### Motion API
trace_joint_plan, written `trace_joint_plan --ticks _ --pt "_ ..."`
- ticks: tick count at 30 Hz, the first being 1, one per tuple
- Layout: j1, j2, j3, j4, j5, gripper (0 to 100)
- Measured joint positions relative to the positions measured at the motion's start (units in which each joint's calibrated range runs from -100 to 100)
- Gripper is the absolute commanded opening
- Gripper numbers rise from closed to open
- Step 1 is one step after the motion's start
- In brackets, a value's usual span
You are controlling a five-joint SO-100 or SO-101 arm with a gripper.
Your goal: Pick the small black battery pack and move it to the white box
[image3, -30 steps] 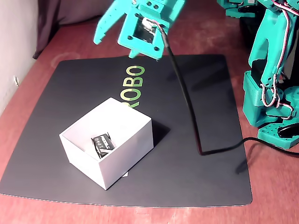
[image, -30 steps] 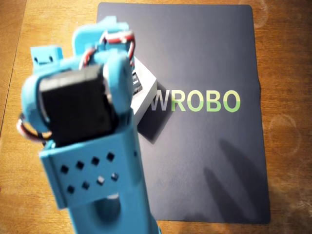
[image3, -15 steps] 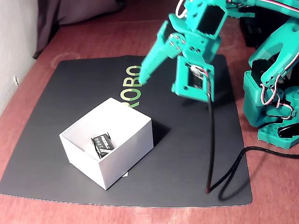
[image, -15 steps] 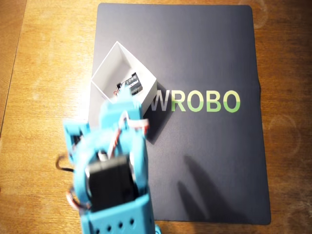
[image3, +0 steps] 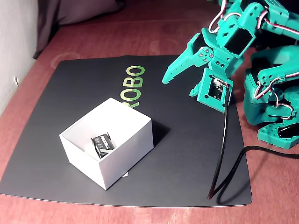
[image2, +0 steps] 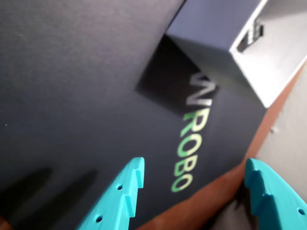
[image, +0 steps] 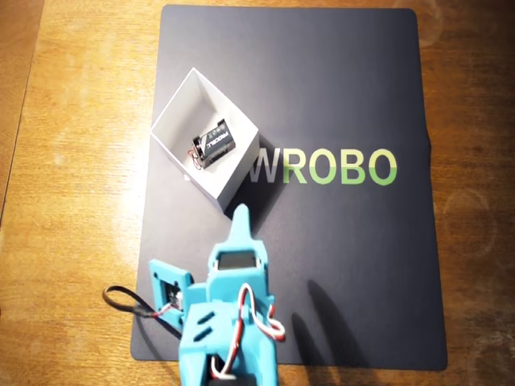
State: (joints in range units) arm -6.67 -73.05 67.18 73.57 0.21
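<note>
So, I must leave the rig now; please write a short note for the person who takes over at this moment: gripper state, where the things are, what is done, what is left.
Gripper: open and empty, its jaws spread wide in the wrist view, held above the dark mat, apart from the box.
Small black battery pack: lying inside the white box, on its floor; the fixed view also shows it there.
White box: standing on the mat beside the green lettering.
Done: the battery pack is in the box and released.
Left: nothing for the move itself; probably only park the arm.
</note>
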Motion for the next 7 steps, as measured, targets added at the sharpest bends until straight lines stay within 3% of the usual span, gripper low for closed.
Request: trace_joint_plan --ticks 7 --pt "3.0 -11.7 5.6 1.8 -1.7 24"
